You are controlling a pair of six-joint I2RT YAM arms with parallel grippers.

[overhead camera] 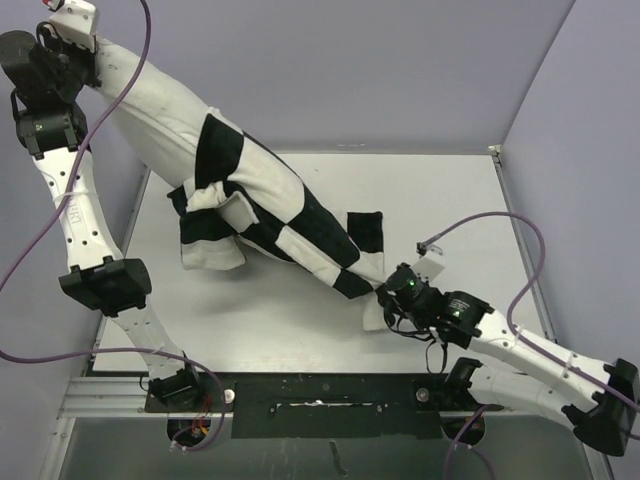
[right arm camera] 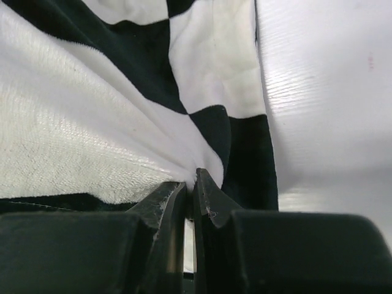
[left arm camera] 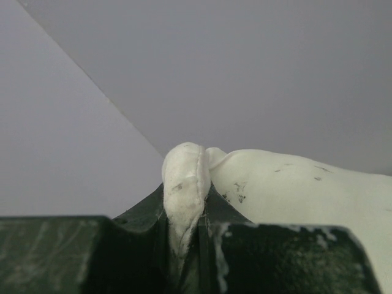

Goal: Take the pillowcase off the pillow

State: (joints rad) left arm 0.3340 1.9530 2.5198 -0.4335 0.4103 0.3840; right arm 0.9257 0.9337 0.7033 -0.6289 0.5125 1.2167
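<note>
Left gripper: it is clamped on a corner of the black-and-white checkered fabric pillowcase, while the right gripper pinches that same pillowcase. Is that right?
Not quite. The left gripper is shut on a corner of the plain off-white pillow, not the black-and-white checkered pillowcase; the left wrist view shows it. The right gripper does pinch that pillowcase.

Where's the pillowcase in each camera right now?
Top external: pillowcase runs diagonally across the centre to the right hand.
Left wrist: not in it; only the pillow.
Right wrist: fills the upper left, pinched by that hand.
Shared landmark: white table, top and right wrist.
</note>
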